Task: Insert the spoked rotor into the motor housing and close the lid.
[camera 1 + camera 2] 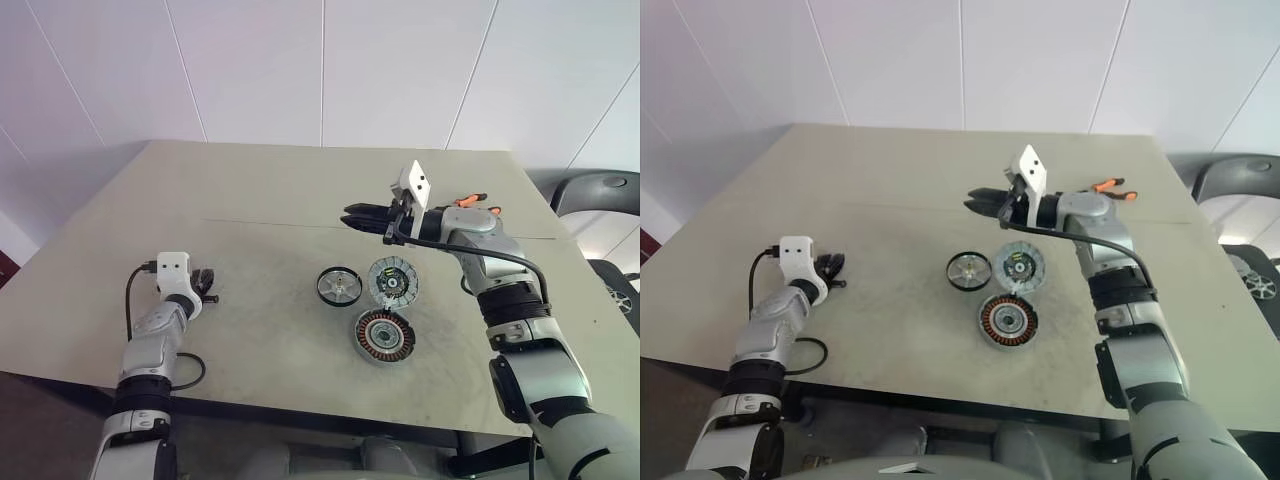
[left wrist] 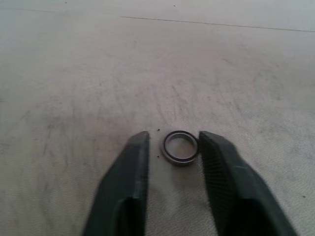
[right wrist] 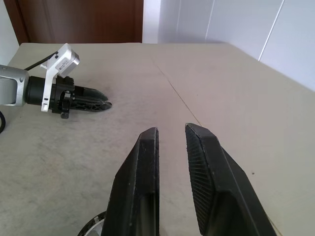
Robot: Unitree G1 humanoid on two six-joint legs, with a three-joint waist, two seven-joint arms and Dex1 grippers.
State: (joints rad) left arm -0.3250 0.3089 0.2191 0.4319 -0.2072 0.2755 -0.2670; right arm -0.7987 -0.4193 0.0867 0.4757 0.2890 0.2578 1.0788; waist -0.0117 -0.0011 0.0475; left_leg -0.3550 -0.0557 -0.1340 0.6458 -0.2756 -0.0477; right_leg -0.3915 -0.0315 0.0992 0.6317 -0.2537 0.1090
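The spoked rotor, a shiny silver wheel with a dark rim, lies flat mid-table. Right beside it lies the lid, a dark slotted disc with a greenish centre. The motor housing, showing its copper windings, sits just in front of both. My right gripper hovers above the table behind the rotor and lid, its fingers a narrow gap apart with nothing between them. Far to the left, my left gripper is low over the table, open, with a small dark ring lying between its fingertips.
An orange-handled tool lies behind my right arm. A black cable loops from my left wrist toward the table's front edge. A dark chair stands off the table's right side. A seam line crosses the tabletop.
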